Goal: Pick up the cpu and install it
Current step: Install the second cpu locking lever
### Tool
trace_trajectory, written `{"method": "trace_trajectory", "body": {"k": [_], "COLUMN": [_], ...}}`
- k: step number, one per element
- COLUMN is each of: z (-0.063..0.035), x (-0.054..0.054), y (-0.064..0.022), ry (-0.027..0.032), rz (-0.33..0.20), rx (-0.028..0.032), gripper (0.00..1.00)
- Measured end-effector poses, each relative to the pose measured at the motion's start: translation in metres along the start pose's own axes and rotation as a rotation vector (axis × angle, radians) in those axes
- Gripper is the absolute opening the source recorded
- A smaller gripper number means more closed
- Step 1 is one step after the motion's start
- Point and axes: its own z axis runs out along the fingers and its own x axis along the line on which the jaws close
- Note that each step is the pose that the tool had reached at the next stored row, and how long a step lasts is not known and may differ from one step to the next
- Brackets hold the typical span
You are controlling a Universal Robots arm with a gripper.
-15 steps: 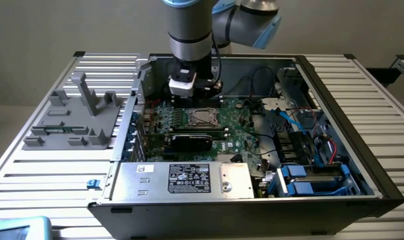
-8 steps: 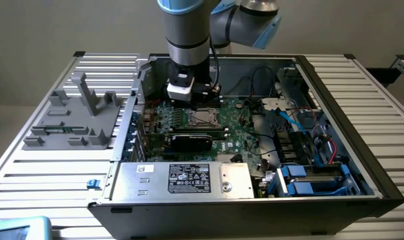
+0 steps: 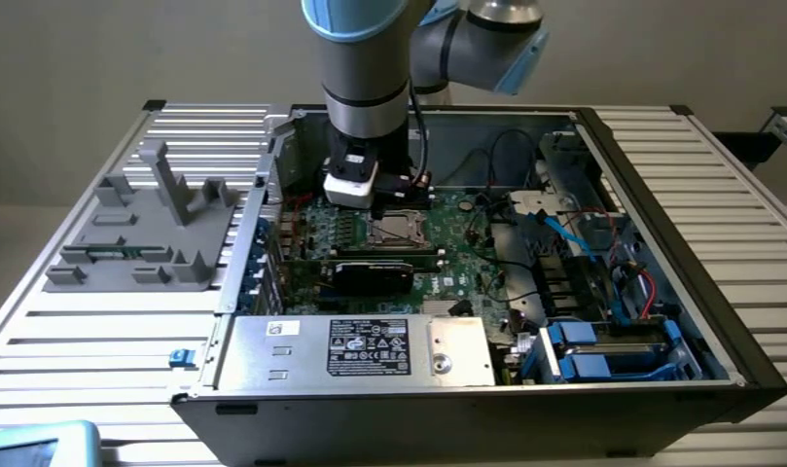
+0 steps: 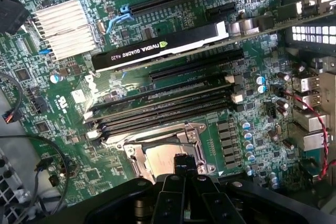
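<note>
My gripper (image 3: 393, 206) hangs low inside the open computer case, right over the motherboard socket (image 3: 396, 230) with its metal frame. In the wrist view the two dark fingertips (image 4: 185, 162) are pressed together at the socket's (image 4: 157, 153) near edge, and nothing shows between them. A pale flat square lies inside the frame. I cannot tell whether that square is the cpu or the bare socket bed. The gripper is shut.
A black NVIDIA graphics card (image 4: 157, 48) and memory slots (image 4: 163, 106) lie close beside the socket. A finned heatsink (image 4: 63, 27), loose cables (image 3: 510, 165) and the power supply (image 3: 354, 348) crowd the case. A grey plastic fixture block (image 3: 140, 238) stands outside on the exterior view's left.
</note>
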Motion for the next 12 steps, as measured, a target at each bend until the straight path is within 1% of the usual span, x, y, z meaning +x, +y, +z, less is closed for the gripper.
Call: {"method": "trace_trajectory", "body": {"k": [1, 3, 8, 10, 12], "z": [0.0006, 0.0024, 0.0083, 0.0095, 0.0095], "x": [0.000, 0.000, 0.001, 0.001, 0.002], "y": [0.0011, 0.0028, 0.0065, 0.0091, 0.0123], "ry": [-0.0008, -0.0011, -0.0006, -0.0025, -0.0065], "rz": [0.001, 0.008, 0.022, 0.025, 0.029], "rx": [0.0041, 0.0071, 0.0084, 0.0085, 0.0080], "gripper": [0.11, 0.11, 0.11, 0.11, 0.11]}}
